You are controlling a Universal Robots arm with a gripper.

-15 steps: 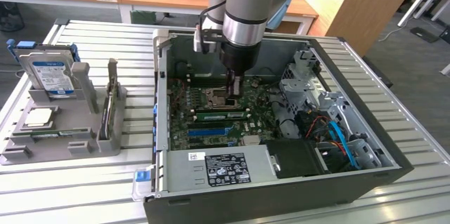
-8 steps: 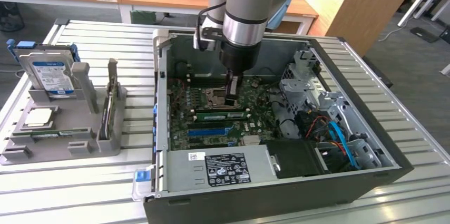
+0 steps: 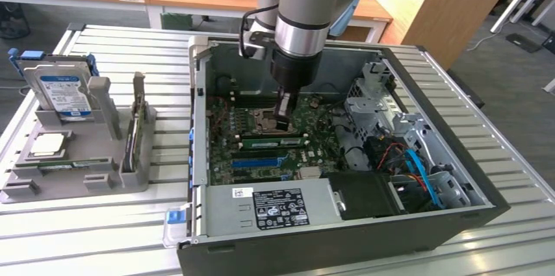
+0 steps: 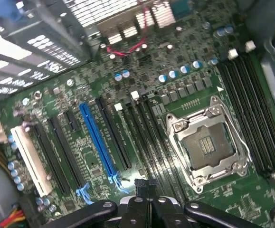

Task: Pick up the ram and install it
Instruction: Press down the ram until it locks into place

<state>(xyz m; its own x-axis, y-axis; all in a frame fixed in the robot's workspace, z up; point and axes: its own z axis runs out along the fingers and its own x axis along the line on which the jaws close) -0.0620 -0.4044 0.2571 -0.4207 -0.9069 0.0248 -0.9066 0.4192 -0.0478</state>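
My gripper [image 3: 285, 117] inside open computer case [image 3: 451, 178]; parts holder [image 3: 78, 182] with hard drive [image 3: 62, 91] at exterior view's left.

Exterior view: even, bright room light from overhead, soft shadows only. Glare on the slatted metal table [image 3: 104, 224], strongest on the exterior view's left side. Inside of the PC case [image 3: 347, 250] is darker, shaded by my arm [image 3: 303, 23]. Wrist view: softer overall, vent grille [image 4: 123, 14] blown out white, my pincer [image 4: 146, 209] blurred up close, motherboard [image 4: 142, 118] reasonably lit.
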